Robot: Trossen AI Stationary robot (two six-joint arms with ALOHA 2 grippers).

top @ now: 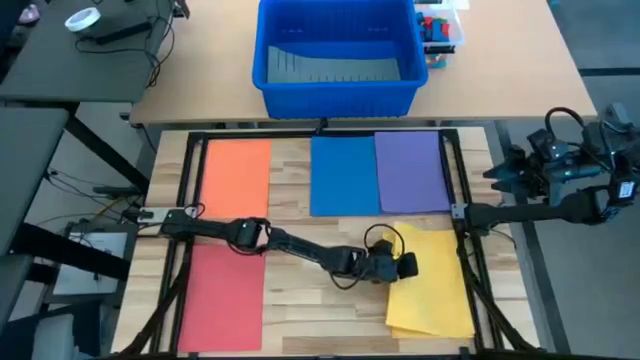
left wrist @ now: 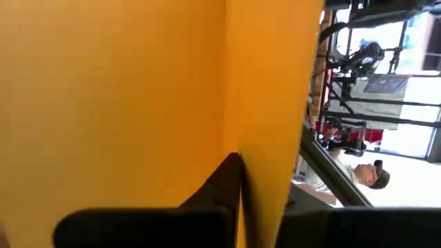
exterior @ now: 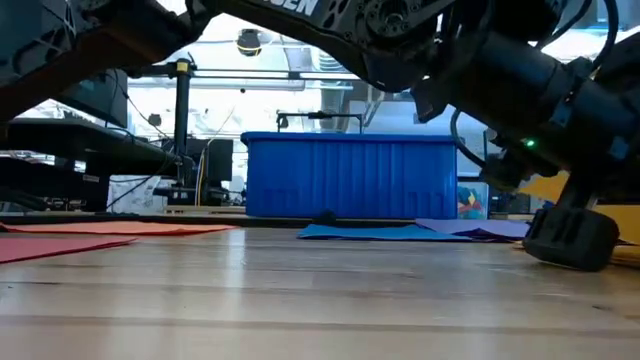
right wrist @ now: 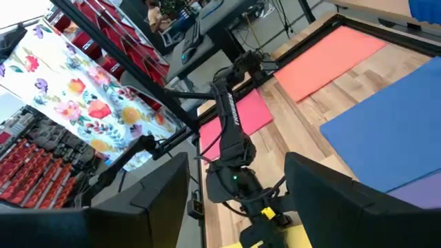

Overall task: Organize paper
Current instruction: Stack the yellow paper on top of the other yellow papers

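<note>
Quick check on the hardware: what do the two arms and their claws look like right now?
Both arms are dark, nearly black, with chunky rounded joints and looped black cables. The left arm carries white lettering on one link and a small green light near its wrist; its claw is blocky. The right claw has two broad, flat, matte black fingers.

I see matt, smooth paper sheets [top: 410,172] on a pale wood-grain tabletop [top: 290,185]; the far blue bin [top: 335,90] looks like ribbed, slightly glossy plastic.
</note>
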